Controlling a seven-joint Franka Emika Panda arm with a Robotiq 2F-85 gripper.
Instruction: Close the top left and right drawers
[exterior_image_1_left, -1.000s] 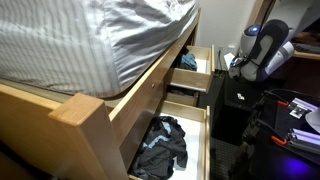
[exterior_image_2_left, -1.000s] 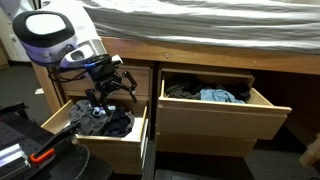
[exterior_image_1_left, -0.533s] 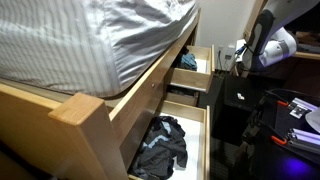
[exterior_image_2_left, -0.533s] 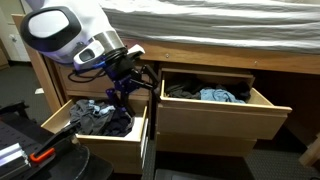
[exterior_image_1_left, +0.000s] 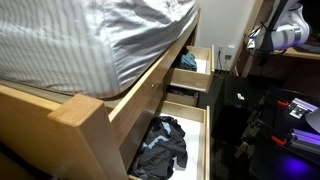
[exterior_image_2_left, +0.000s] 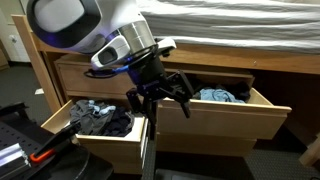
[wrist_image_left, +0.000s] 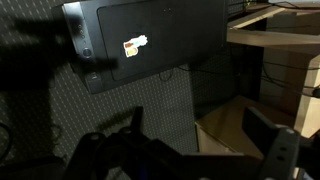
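A: Where is the gripper (exterior_image_2_left: 160, 92), and what state is it in?
B: It hangs in front of the bed frame (exterior_image_2_left: 250, 58), jaws spread wide with nothing between them. The wrist view shows the same empty gap.
A: And the drawers?
B: Both stand pulled out. The drawer with dark clothes (exterior_image_2_left: 105, 150) lies below the gripper and off to one side. The drawer with the blue cloth (exterior_image_2_left: 222, 120) is on its other side, front panel well away from the jaws. They do not touch.
A: How will they handle?
B: I judge them to be stiff wooden boxes on runners, and not heavy, since the load is soft clothing. No handle shows, and closing needs none. Press flat on the middle of a front panel, so the box does not skew and bind.
A: Any trouble ahead?
B: The dark clothes (exterior_image_2_left: 102, 120) heap up near the rim, and fabric riding over the edge could catch under the frame
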